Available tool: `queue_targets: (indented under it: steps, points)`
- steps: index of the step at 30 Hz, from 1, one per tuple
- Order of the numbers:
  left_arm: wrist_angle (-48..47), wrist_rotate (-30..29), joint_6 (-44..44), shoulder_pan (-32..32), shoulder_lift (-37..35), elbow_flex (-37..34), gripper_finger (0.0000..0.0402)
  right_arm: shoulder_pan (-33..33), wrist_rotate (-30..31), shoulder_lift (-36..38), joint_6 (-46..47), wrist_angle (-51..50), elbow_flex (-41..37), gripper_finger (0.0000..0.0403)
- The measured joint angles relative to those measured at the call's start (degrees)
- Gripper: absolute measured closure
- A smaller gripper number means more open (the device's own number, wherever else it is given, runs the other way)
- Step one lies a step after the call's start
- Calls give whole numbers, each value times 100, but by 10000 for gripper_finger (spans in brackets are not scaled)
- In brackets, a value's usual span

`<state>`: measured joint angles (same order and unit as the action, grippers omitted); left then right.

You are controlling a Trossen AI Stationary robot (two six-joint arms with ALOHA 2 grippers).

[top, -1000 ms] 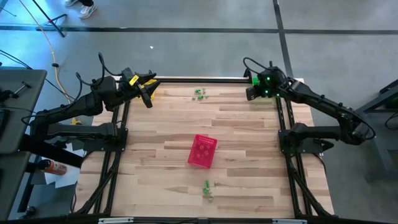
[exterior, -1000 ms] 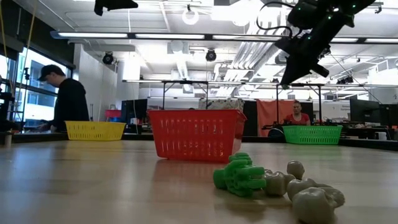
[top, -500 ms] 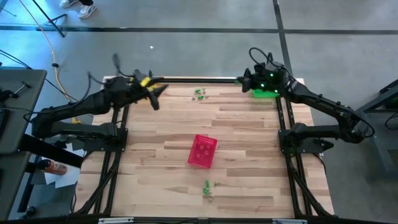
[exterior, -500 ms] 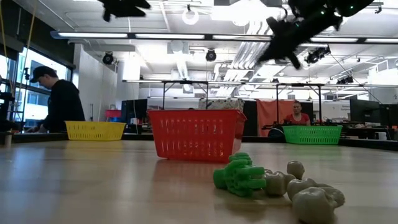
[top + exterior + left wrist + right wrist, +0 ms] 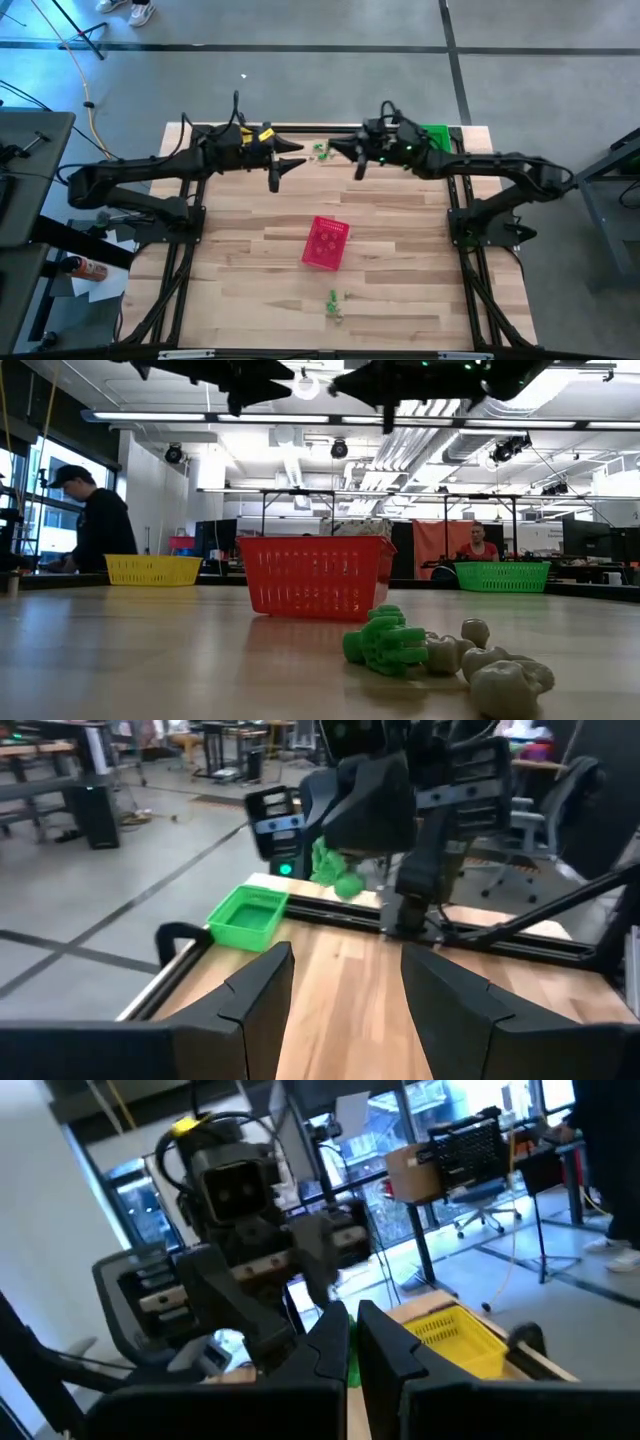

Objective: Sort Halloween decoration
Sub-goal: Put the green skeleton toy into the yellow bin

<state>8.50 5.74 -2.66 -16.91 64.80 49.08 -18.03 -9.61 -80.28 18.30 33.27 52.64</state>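
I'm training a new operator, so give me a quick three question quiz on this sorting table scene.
1. True or false: the pink basket sits near the table's middle.
2. Which gripper is open: A left, B right?
3. Fill in: the green basket sits at the table's far ____ corner.

Key: 1 true. 2 A; the right is shut on a green piece. 3 right, opposite the yellow basket.
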Motion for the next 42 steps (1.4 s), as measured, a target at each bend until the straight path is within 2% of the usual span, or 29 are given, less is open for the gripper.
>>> queue_targets:
  steps: [4, 7, 12, 28, 33, 42]
  points:
    - [28, 15, 39, 2, 126, 0, 225, 198, 17, -505, -322, -187, 692, 402]
    - [21, -28, 81, 2, 166, 0, 225, 237, 20, -752, -560, -806, 1151, 402]
    - [43, -134, 90, 2, 162, 0, 225, 233, 4, -940, -809, -1349, 1584, 402]
    - [235, -144, -22, -26, 198, 0, 226, 366, -23, -1247, -981, -1141, 1635, 402]
    - [-86, -175, -24, -42, 198, 0, 240, 350, 20, -1256, -981, -1040, 1635, 402]
    - [-57, -176, -22, -120, 194, 0, 270, 340, 16, -1230, -976, -1037, 1635, 402]
